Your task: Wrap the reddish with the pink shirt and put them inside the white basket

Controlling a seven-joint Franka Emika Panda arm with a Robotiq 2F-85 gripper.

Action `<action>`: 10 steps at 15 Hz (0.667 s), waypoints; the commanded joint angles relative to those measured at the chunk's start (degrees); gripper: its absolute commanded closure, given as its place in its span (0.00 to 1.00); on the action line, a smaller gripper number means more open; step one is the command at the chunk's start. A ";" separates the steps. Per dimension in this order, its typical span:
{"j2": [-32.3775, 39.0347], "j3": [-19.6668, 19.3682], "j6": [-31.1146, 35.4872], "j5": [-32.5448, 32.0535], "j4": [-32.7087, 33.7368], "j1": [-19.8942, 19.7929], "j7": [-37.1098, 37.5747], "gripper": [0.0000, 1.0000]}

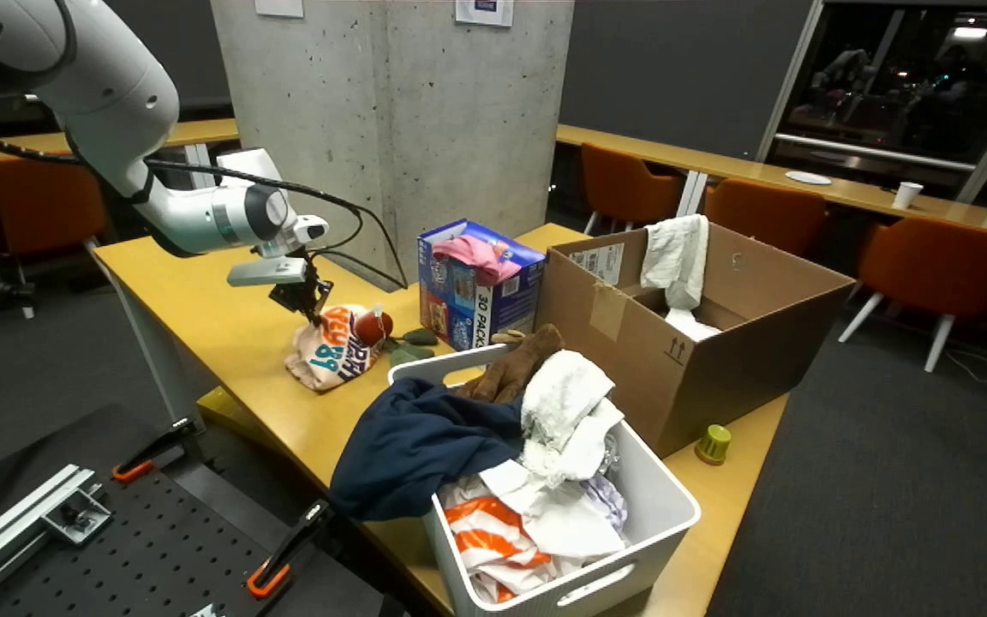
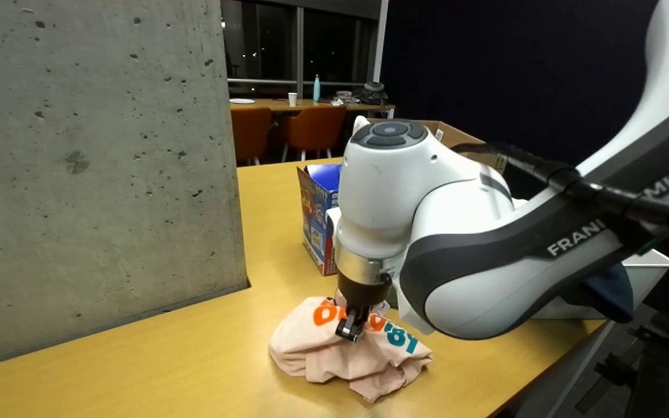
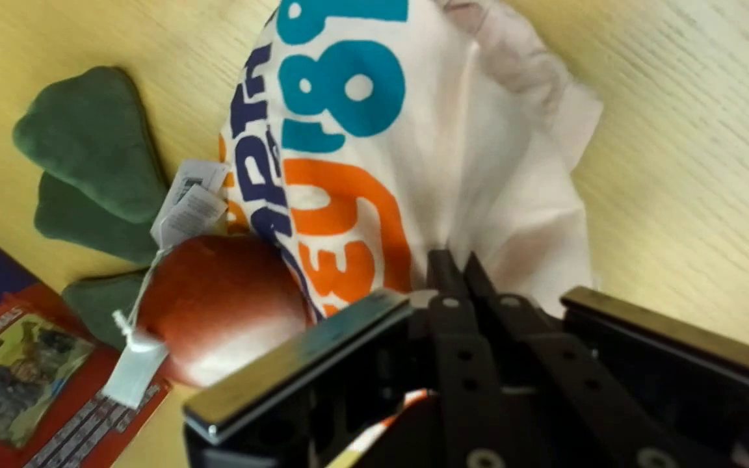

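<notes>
Over tbl (image 1: 185,278), claw (image 3: 456,261) clenched on a fold of pink shirt (image 3: 426,156), w/ radish (image 3: 225,296) up agst it.

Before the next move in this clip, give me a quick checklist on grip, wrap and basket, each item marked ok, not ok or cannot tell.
1. The gripper is shut on the pink shirt: ok; a fold runs into the closed jaws.
2. The radish is fully wrapped: not ok; its red body and green leaves stick out past the cloth.
3. The radish would come up with the shirt: cannot tell; the underside is hidden.
4. The white basket has a clear rim: not ok; a navy garment hangs over it.
5. Room inside for the bundle: cannot tell; piled things hide the bottom.
</notes>
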 commanded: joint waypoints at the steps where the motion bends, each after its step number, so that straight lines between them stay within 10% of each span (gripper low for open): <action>1: -6.33 -0.25 -0.75 -1.84 -3.34 1.42 2.16 0.99; 10: -12.22 1.33 -2.84 -3.27 -1.36 5.31 3.77 0.99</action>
